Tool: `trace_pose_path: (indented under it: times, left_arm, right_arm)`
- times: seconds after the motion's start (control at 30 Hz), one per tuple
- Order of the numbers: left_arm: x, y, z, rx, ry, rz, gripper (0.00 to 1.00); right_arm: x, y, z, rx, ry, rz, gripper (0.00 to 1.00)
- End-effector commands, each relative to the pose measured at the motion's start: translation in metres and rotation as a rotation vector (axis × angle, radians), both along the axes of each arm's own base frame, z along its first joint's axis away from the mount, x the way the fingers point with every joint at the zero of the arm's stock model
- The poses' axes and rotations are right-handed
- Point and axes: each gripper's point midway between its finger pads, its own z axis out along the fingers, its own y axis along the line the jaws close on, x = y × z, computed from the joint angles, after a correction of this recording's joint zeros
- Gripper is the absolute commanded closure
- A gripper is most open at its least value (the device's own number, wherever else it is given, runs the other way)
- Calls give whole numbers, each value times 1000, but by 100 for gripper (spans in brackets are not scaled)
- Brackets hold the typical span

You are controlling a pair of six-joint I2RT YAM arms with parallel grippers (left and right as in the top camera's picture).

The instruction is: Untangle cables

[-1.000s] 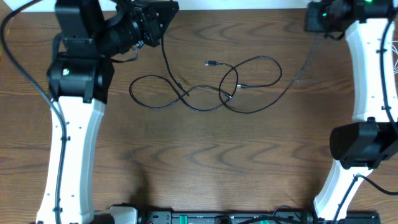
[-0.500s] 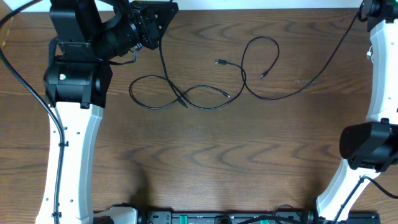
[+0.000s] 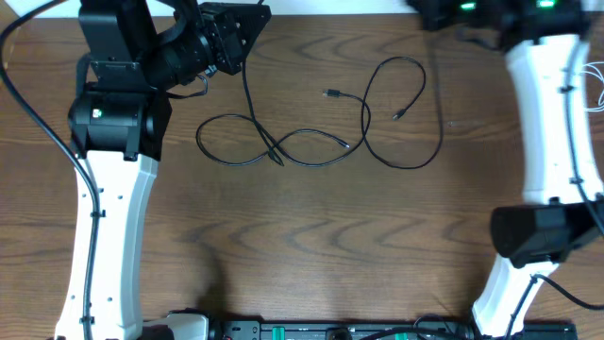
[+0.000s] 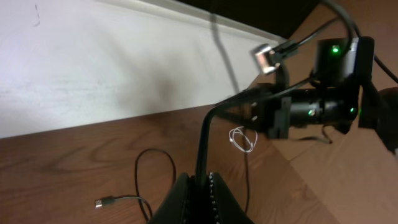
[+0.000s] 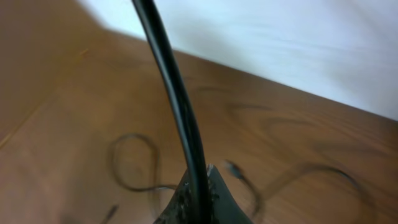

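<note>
Two thin black cables lie on the wooden table. One cable (image 3: 236, 156) lies in a figure-eight loop at the centre, under the loose end of a third that hangs from my left gripper (image 3: 247, 33) at the back left. The other cable (image 3: 415, 162) runs from my right gripper (image 3: 432, 19) at the back right down and round into a loop, with plug ends (image 3: 330, 93) near the middle. The left wrist view shows my left jaws (image 4: 200, 186) shut on a black cable (image 4: 204, 137). The right wrist view shows my right jaws (image 5: 200, 183) shut on a black cable (image 5: 171, 87). A small white cable (image 4: 242, 138) lies coiled further off.
The white wall (image 4: 93, 56) borders the table's far edge. My right arm's white link (image 3: 547, 113) stands along the right side, and my left arm (image 3: 109, 198) along the left. My right arm's camera end (image 4: 311, 106) shows in the left wrist view.
My right gripper has swung left along the back edge with its cable, which now hangs in a tighter curve. The left arm and its cable have not moved.
</note>
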Motion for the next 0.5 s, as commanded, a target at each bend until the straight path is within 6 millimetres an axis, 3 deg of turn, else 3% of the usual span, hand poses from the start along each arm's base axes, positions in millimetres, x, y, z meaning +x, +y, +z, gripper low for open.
trace_pose_path:
  times: [0.0,0.03,0.07,0.1,0.13,0.27,0.37,0.47]
  left_arm:
    - [8,4,-1,29,-19,35,93]
    - [9,6,-1,35,-24,49,93]
    - [11,10,0,45,-30,74,93]
    - [12,12,0,54,-38,89,93]
    - [14,16,1,66,-47,113,93]
    - [18,30,2,81,-49,177,93]
    - [26,51,6,93,-70,261,93]
    - [33,67,24,91,-147,326,93]
  right_arm:
    - [-17,83,-30,28,20,232,92]
    - [-18,91,-35,27,27,247,81]
    - [-20,102,-45,17,43,263,40]
    - [-19,109,-56,-3,56,261,17]
    - [-13,107,-68,-45,68,227,1]
    - [7,64,-69,-96,76,92,1]
    - [24,6,-64,-72,101,-26,1]
    - [27,-35,-72,-69,155,-83,2]
